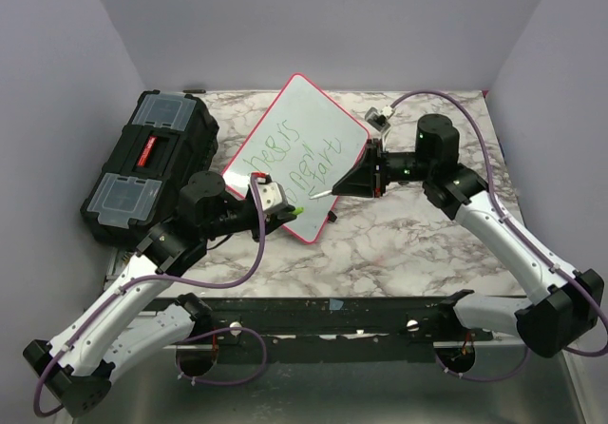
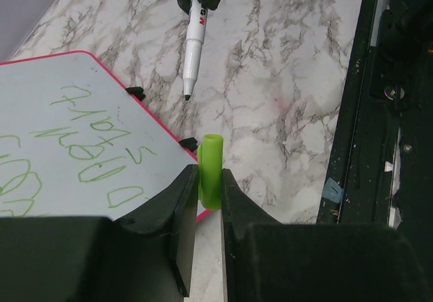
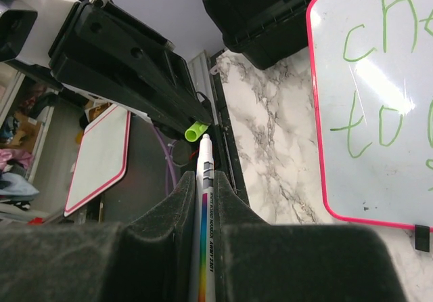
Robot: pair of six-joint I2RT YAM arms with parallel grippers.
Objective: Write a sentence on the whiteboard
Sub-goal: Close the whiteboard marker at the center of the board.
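Observation:
The whiteboard point(image 1: 302, 120) lies tilted on the marble table, its red-pink rim showing in the left wrist view point(image 2: 145, 112) and the right wrist view point(image 3: 312, 112). The green sentence point(image 1: 288, 153) fills it in about three lines. My right gripper point(image 1: 353, 184) is shut on a white marker point(image 3: 205, 200) with its tip bare. The tip point(image 2: 187, 96) hangs over the marble just off the board's near edge. My left gripper point(image 1: 285, 207) is shut on the lime-green marker cap point(image 2: 210, 170), a short gap from the tip. The cap's open end point(image 3: 195, 131) faces the marker.
A black toolbox point(image 1: 147, 163) sits left of the board, close behind my left arm. The table's dark front rail point(image 2: 379, 133) runs near the left gripper. A second red-rimmed board point(image 3: 101, 156) lies below the table level.

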